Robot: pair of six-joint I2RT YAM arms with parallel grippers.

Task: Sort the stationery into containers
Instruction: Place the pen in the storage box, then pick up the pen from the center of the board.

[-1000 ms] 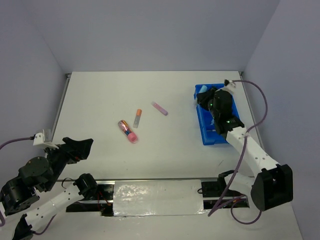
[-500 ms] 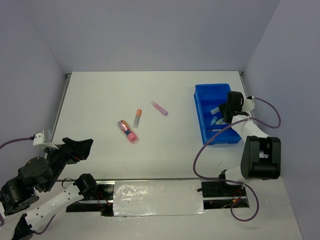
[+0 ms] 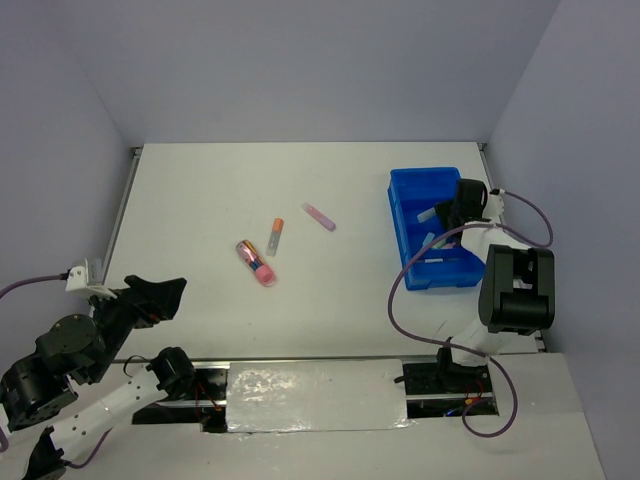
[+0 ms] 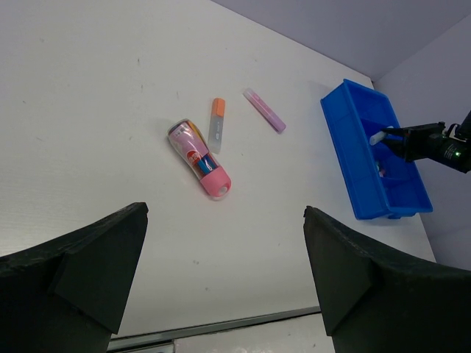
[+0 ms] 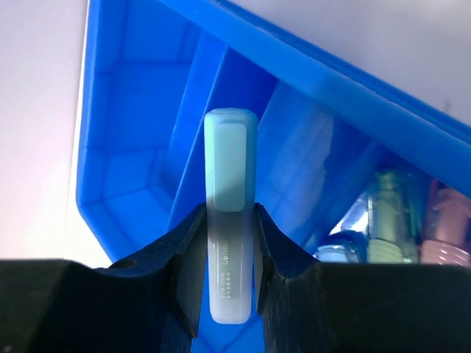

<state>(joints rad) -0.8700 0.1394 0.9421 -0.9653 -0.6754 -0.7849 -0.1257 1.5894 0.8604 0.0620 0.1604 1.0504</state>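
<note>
- Near-left corner: your left gripper point(image 3: 163, 293) hovers spread wide, holding nothing.
- Mid-table: a pink-capped tube point(image 3: 256, 263), an orange-capped marker point(image 3: 274, 236) and a lilac marker point(image 3: 319, 216) lie loose, waiting to be collected.
- By the right edge: the blue tray point(image 3: 397, 228) already holds several pieces.
- Above the tray: your right gripper point(image 5: 230, 254) pinches a pale green marker point(image 5: 230, 162), closed only to its width. Release it here, now.

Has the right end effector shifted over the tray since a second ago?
Yes. The right end effector, gripping a pale marker, moved from the blue tray's far-left corner toward its right rim.
</note>
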